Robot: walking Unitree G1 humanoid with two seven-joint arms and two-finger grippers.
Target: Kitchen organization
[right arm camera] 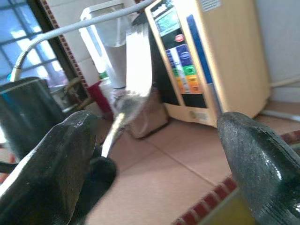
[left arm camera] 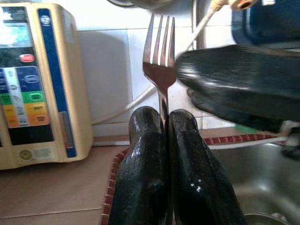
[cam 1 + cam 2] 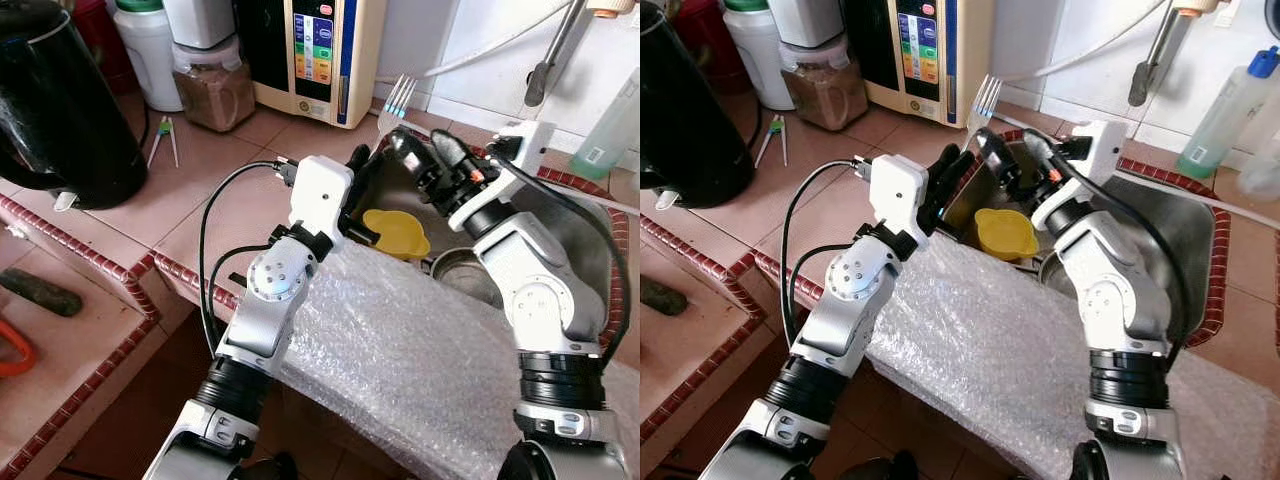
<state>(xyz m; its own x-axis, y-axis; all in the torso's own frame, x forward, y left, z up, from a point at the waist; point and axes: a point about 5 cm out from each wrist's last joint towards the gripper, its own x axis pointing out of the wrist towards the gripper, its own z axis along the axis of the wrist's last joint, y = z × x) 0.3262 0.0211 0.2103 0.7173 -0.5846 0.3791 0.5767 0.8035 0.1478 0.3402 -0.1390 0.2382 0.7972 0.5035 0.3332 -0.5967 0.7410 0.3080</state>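
The fork (image 2: 161, 61) stands upright, tines up, pinched by its handle between the two closed fingers of the left gripper (image 2: 165, 136), which holds it above the left rim of the steel sink (image 3: 1185, 235), by its back corner, just in front of the cream-coloured water purifier (image 3: 318, 55). The right gripper (image 1: 154, 154) is close beside it with its fingers spread wide and holding nothing, one fingertip near the fork's neck; this looks like a hand-over from left to right, or a regrasp (the pictures alone cannot settle which). To do it well, the right fingers should probably close on the bare stretch of handle just above the left fingertips, square to the flat of the handle so the thin metal does not twist, and the left should let go only once that grip is firm; a slip here would likely drop the fork into the sink. In the basin lie a yellow plastic cup (image 3: 398, 233) and a round steel vessel (image 3: 462, 268), and a sheet of bubble wrap (image 3: 400, 350) is draped over the front edge of the counter beneath both arms. The counter is of terracotta tiles (image 3: 215, 190) with a red patterned border. On it, toward the robot's left, stand a black kettle (image 3: 60, 105), a white jar (image 3: 148, 50) and a clear container of brown powder (image 3: 215, 90), with tweezers (image 3: 163, 138) lying near them. A tap (image 3: 1155, 50) hangs over the sink, and a pale green bottle (image 3: 1230, 105) stands by the white-tiled wall.
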